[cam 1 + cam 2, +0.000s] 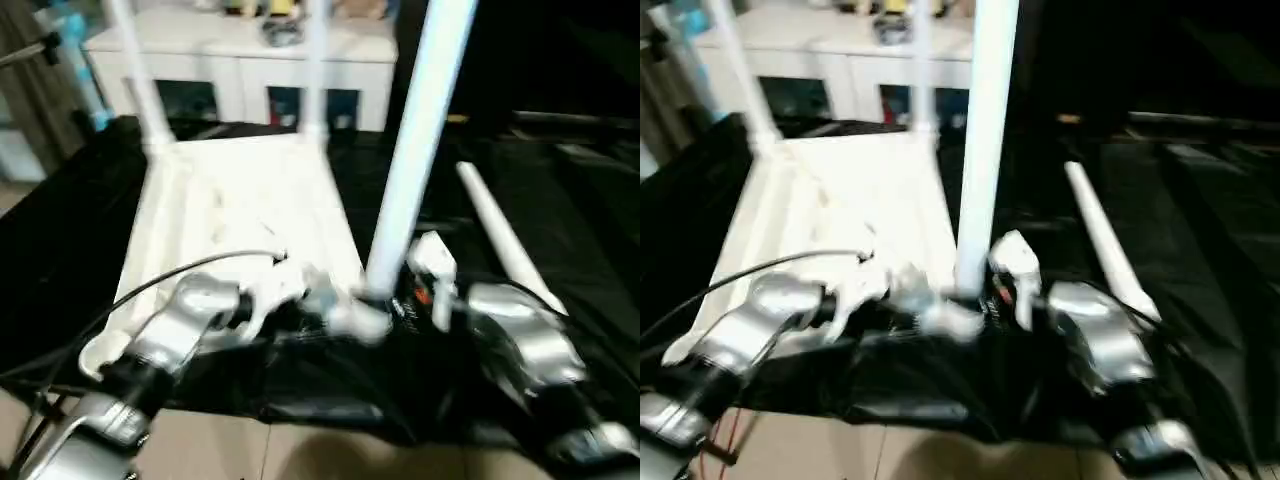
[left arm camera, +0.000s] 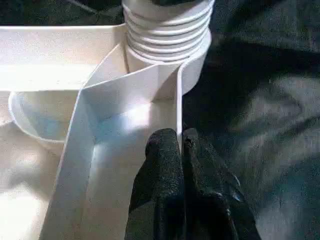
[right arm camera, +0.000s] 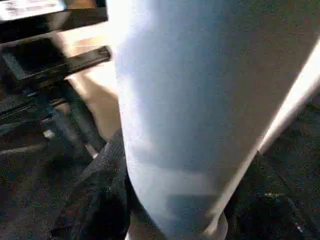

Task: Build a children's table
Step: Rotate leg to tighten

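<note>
Your left pincer (image 2: 181,145) is squeezed tight on the tabletop (image 1: 250,200) rim, just below the corner socket (image 2: 167,50). Your right pincer (image 3: 165,210) seems to hug the upright leg (image 1: 415,150) there.

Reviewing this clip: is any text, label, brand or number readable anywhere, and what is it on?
No text can be read in these frames.
Orange mark on the right gripper: too blurred to read.
Pale strip at the edge of the right wrist view, possibly a label: illegible.
Tabletop, legs and cabinet: no visible print.
</note>
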Tool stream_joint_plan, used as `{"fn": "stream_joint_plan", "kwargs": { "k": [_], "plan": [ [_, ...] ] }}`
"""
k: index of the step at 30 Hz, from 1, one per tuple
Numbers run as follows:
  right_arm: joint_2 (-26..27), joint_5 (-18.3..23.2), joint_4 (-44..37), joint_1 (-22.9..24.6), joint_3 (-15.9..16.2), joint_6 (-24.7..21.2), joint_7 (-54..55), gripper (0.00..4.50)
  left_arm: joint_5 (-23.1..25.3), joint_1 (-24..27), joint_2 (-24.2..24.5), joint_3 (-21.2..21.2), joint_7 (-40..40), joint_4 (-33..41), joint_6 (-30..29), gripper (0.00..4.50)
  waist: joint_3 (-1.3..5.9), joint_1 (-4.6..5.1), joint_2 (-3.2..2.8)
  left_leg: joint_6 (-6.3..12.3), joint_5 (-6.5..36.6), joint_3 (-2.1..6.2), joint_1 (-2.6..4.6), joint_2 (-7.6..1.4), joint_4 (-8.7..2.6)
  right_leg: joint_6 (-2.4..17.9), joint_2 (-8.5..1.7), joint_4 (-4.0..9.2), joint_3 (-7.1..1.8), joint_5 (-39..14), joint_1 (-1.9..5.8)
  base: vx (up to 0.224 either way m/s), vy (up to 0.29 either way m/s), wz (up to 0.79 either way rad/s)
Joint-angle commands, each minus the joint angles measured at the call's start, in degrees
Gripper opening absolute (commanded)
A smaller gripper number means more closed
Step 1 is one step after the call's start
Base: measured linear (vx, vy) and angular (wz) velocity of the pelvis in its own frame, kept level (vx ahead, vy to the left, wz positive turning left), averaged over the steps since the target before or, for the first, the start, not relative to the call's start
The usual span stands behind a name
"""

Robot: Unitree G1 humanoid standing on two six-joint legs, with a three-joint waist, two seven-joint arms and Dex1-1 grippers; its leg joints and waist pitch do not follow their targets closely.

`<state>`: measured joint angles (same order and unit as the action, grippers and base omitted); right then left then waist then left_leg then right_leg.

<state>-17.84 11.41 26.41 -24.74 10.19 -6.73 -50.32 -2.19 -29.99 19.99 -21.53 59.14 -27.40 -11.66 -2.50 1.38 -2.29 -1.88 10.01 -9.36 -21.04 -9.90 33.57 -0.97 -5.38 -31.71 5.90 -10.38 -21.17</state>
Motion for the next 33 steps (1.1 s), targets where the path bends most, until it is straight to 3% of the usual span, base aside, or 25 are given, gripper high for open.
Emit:
{"fn": "stream_joint_plan", "kwargs": {
  "k": [1, 2, 3, 4, 5, 6, 7, 8, 9, 10, 11, 12, 13, 16, 17, 18, 22, 27, 28, 32, 33],
  "plan": [
    [1.9, -4.2, 9.0, 1.8, 0.4, -4.8, 8.0, 1.95, 0.3, -3.4, -3.3, 2.1, -6.3, 0.6, -3.4, 0.00, 1.08, 1.32, -1.16, -5.39, 48.8, 3.66, 1.39, -3.86, -7.16, 3.6, -2.57, 4.86, 0.32, -36.7, 1.21, 0.000, 0.000, 0.00],
    [2.9, -4.4, 10.4, 1.3, 0.0, -5.5, 10.2, 1.95, 0.6, -3.9, -4.4, 2.5, -8.4, 0.5, -4.6, 0.00, 0.80, 1.03, -1.76, -6.92, 53.9, 3.71, -0.23, -4.89, -10.06, 5.9, -1.71, 0.36, 0.28, -27.3, 3.26, -0.078, 0.039, -0.06],
    [2.9, -4.4, 10.4, 1.3, 0.0, -5.5, 10.2, 1.95, 0.6, -3.9, -4.4, 2.5, -8.4, 0.5, -4.6, 0.00, 0.47, 0.32, -1.81, -7.32, 56.6, 2.92, -2.14, -5.54, -12.96, 6.4, -0.59, -3.87, 0.41, -22.3, 5.01, -0.109, -0.011, 0.10],
    [5.3, -5.1, 14.5, -0.4, -0.7, -6.6, 14.9, 1.95, 1.7, -4.9, -7.2, 3.6, -14.0, 0.0, -9.1, 0.00, 1.35, -3.44, -1.17, -6.43, 47.7, -1.51, -0.53, -4.22, -13.37, 6.1, -0.46, -7.00, -3.31, -19.6, 3.09, -0.109, -0.011, 0.10],
    [6.2, -5.4, 16.1, -1.2, -0.9, -6.8, 16.7, 1.95, 2.1, -5.3, -8.4, 4.1, -16.6, -0.4, -11.0, 0.00, 1.92, -0.84, 2.48, -5.44, 39.1, -0.53, 2.26, -2.22, -6.62, 5.1, -2.86, -0.37, -4.96, -35.2, -0.47, -0.013, -0.089, 0.14],
    [7.1, -5.5, 18.0, -2.2, -1.2, -6.9, 18.7, 1.95, 2.6, -5.8, -9.7, 4.7, -19.6, -0.8, -13.0, 0.00, 0.82, -1.43, 2.24, -4.79, 27.9, 0.53, 8.17, 0.22, 4.93, 5.2, -8.43, 9.03, -3.95, -56.7, -6.46, 0.031, -0.075, -0.13],
    [8.5, -4.9, 20.2, -3.4, -2.3, -7.4, 21.4, 1.95, 3.0, -6.3, -11.3, 5.3, -22.6, -1.3, -14.5, 0.00, 0.81, -0.93, 2.33, -1.40, 5.9, 4.12, -1.90, 1.44, 6.52, 3.0, -10.21, 6.01, -5.38, -59.5, 2.11, 0.031, -0.075, -0.13],
    [9.3, -4.4, 21.5, -4.2, -3.1, -7.8, 23.1, 1.95, 3.1, -6.5, -12.3, 5.6, -24.3, -1.6, -15.3, 0.00, 0.81, -0.93, 2.33, -1.40, 5.9, 4.12, -1.90, 1.44, 6.52, 3.0, -10.21, 6.01, -5.38, -59.5, 2.11, 0.070, 0.038, -0.49],
    [10.2, -3.8, 22.6, -5.0, -3.8, -8.2, 24.4, 1.95, 3.2, -6.7, -13.1, 5.7, -25.3, -1.9, -15.5, 0.00, 1.35, -1.32, 0.17, -3.48, 12.9, 4.84, -2.33, -1.38, -1.00, 4.8, -6.52, 3.46, -3.32, -43.8, 2.97, 0.047, 0.079, -0.26],
    [10.9, -3.5, 23.3, -5.6, -4.3, -8.5, 25.3, 1.95, 3.3, -6.8, -13.6, 5.6, -25.9, -2.1, -15.5, 0.00, 1.11, -0.30, -0.22, -3.20, 22.7, 5.02, 0.12, -2.83, -3.05, 7.5, -2.83, 1.81, -1.84, -28.0, 0.76, 0.047, 0.079, -0.26],
    [12.0, -3.6, 24.1, -6.5, -4.3, -8.6, 25.7, 1.95, 4.3, -6.7, -13.8, 4.9, -26.5, -2.4, -15.1, 0.00, 2.12, -0.08, -1.53, -3.47, 28.1, 4.66, 1.98, -3.37, -3.68, 11.1, -2.91, 1.68, -2.38, -17.5, 0.84, -0.030, 0.018, 0.24],
    [12.5, -3.7, 24.5, -6.9, -4.4, -8.8, 25.7, 1.95, 4.7, -6.8, -13.7, 4.5, -26.6, -2.5, -15.2, 0.00, 1.98, 0.47, -1.38, -2.95, 29.5, 4.22, 1.74, -3.15, -4.08, 12.2, -2.91, 1.94, -2.44, -15.8, 1.01, 0.000, 0.000, 0.00],
    [12.8, -3.8, 24.7, -7.2, -4.5, -8.8, 25.8, 1.95, 4.9, -6.8, -13.7, 4.3, -26.6, -2.5, -15.3, 0.00, 1.35, 0.96, -0.87, -1.62, 32.1, 3.51, 1.23, -2.48, -4.32, 10.6, -3.34, 3.25, -1.89, -25.4, 1.44, 0.000, 0.000, 0.00],
    [13.5, -3.8, 25.6, -8.1, -4.4, -9.1, 24.8, 1.95, 4.9, -6.7, -13.0, 4.3, -25.6, -2.0, -15.5, 0.00, 1.43, 1.55, -0.57, -1.46, 32.8, 3.67, 1.53, -1.92, -3.72, 5.4, -4.19, 5.15, -1.33, -38.3, 0.94, -0.017, 0.000, -0.01],
    [13.7, -3.8, 26.0, -8.4, -4.4, -9.1, 24.5, 1.95, 5.0, -6.6, -12.8, 4.4, -25.5, -1.8, -15.7, 0.00, 1.60, 1.61, -0.59, -1.26, 32.1, 3.66, 1.67, -1.88, -3.66, 5.1, -4.32, 5.35, -1.34, -38.5, 0.91, 0.000, 0.000, 0.00],
    [13.7, -3.8, 26.0, -8.4, -4.4, -9.1, 24.5, 1.95, 5.0, -6.6, -12.8, 4.4, -25.5, -1.8, -15.7, 0.00, 1.68, 1.81, -0.70, -0.82, 30.4, 3.77, 1.23, -2.04, -3.92, 5.5, -4.40, 5.27, -1.37, -36.6, 1.15, 0.000, 0.000, 0.00],
    [14.4, -4.9, 27.8, -9.8, -4.0, -8.7, 23.8, 1.95, 5.0, -6.5, -12.3, 4.4, -25.1, -1.3, -15.8, 0.00, 1.49, 2.17, -0.90, -0.79, 30.9, 3.72, 1.09, -2.24, -4.40, 5.7, -4.21, 5.62, -0.64, -35.1, 1.21, 0.000, 0.000, 0.00],
    [14.5, -5.9, 27.9, -10.4, -3.6, -6.3, 22.1, 1.95, 4.7, -5.9, -11.7, 4.0, -23.8, -0.6, -14.3, 0.00, 1.24, 2.62, -0.97, -0.92, 32.5, 3.78, 1.33, -2.01, -4.36, 4.3, -4.34, 6.26, -0.28, -38.5, 0.75, 0.000, 0.000, 0.00],
    [14.5, -5.5, 27.5, -10.7, -4.0, -5.6, 21.6, 2.51, 4.7, -5.6, -11.3, 3.7, -22.9, -0.2, -13.0, 0.00, 1.23, 2.72, -0.94, -0.89, 32.7, 3.84, 1.37, -1.98, -4.34, 4.1, -4.37, 6.31, -0.21, -38.9, 0.65, 0.000, 0.000, 0.00],
    [13.7, -5.0, 25.6, -11.4, -4.4, -4.3, 19.4, 2.71, 4.4, -4.6, -10.2, 3.0, -20.6, 1.5, -11.7, 0.00, 1.20, 3.19, -1.01, -0.86, 33.1, 4.10, 0.90, -2.25, -4.62, 4.4, -4.58, 6.01, -0.41, -38.4, 0.87, 0.000, 0.000, 0.00],
    [13.3, -5.1, 24.6, -11.5, -4.2, -3.6, 18.1, 2.94, 4.2, -4.3, -9.7, 2.8, -19.8, 2.0, -11.0, 0.00, 1.21, 3.20, -1.03, -0.71, 32.8, 4.07, 0.81, -2.27, -4.68, 4.6, -4.61, 5.97, -0.49, -38.1, 0.93, 0.000, 0.000, 0.00]
  ]
}}
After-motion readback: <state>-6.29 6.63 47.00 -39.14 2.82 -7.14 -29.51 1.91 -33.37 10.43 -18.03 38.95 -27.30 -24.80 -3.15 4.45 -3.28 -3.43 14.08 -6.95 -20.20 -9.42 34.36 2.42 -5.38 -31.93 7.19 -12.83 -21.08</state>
